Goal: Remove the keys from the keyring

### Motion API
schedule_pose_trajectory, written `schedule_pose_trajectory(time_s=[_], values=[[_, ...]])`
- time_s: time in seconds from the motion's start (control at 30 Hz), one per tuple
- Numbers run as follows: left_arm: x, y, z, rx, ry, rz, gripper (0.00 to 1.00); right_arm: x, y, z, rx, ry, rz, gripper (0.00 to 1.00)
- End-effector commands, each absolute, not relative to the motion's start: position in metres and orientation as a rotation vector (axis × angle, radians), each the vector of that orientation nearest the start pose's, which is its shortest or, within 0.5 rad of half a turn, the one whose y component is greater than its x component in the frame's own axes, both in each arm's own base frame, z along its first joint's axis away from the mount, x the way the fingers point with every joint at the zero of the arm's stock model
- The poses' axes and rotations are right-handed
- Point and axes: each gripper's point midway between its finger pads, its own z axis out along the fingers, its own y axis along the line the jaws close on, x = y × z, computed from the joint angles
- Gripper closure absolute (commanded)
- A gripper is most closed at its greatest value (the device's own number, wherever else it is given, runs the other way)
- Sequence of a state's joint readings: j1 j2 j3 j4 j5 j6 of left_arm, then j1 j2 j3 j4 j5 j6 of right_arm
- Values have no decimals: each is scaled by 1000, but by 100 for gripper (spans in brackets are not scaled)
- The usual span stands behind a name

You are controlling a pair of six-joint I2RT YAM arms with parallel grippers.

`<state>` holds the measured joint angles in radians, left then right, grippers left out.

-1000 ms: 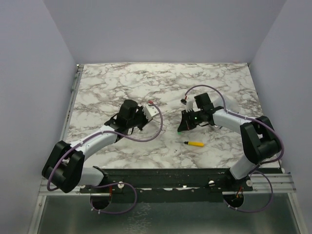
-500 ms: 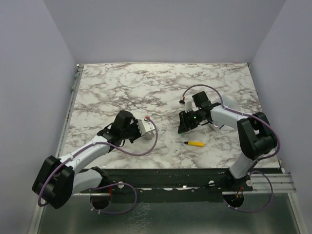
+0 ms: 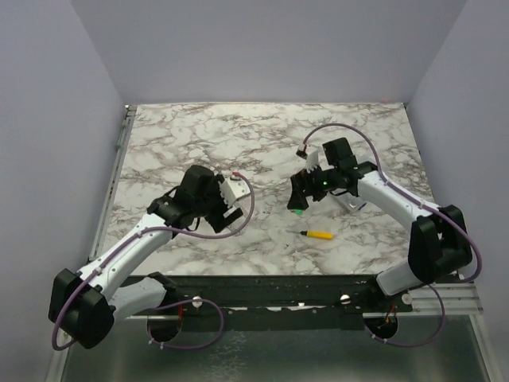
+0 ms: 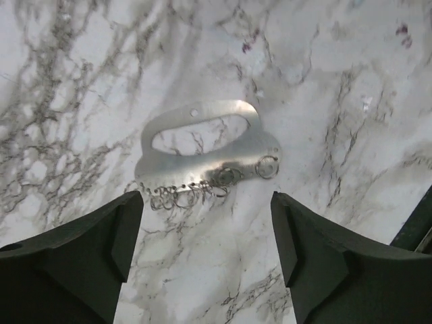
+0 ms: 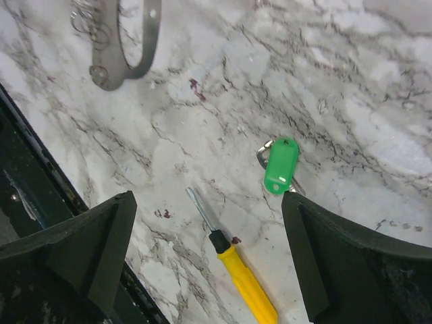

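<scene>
The keyring (image 4: pixel 202 158) is a flat silvery oblong plate with a long slot and a row of small wire rings on its near edge. It lies flat on the marble just ahead of my left gripper (image 4: pixel 206 226), which is open and empty. It also shows at the top left of the right wrist view, keyring (image 5: pixel 128 47). One of the keys (image 5: pixel 280 165), with a bright green head, lies on the marble apart from the keyring, near the right finger of my open, empty right gripper (image 5: pixel 208 226). From above, the key (image 3: pixel 296 212) sits just below the right gripper (image 3: pixel 300 199); the left gripper (image 3: pixel 229 208) hides the keyring.
A small yellow-handled screwdriver (image 5: pixel 246 283) lies between the right fingers, its blade pointing towards the keyring; from above the screwdriver (image 3: pixel 319 235) is near the front. The black front rail (image 3: pixel 278 286) runs along the near edge of the marble table (image 3: pixel 199 143).
Both grippers have gone from shut to open. The left gripper drew back towards the front and left; the right wrist rose a little above the green key.
</scene>
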<state>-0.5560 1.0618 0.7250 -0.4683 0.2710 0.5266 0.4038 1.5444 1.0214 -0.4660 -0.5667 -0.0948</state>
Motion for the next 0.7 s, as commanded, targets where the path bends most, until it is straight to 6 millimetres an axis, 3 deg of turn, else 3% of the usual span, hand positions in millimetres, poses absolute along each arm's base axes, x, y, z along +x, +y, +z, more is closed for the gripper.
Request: schedule_pose_trajectory(time_s=[0.0, 0.17, 0.37, 0.5, 0.67], values=[[251, -176, 167, 1061, 2085, -365, 12, 286, 220, 147, -874, 2253, 836, 0], [298, -166, 203, 845, 2252, -338, 5, 300, 207, 197, -790, 2136, 799, 0], [361, -137, 236, 567, 2426, -369, 1, 331, 159, 250, -583, 2083, 756, 0], [399, -103, 252, 411, 2456, -295, 1, 356, 96, 268, -369, 2075, 707, 0], [418, -48, 231, 251, 2493, -198, 1, 363, 15, 246, -102, 2122, 680, 0]])
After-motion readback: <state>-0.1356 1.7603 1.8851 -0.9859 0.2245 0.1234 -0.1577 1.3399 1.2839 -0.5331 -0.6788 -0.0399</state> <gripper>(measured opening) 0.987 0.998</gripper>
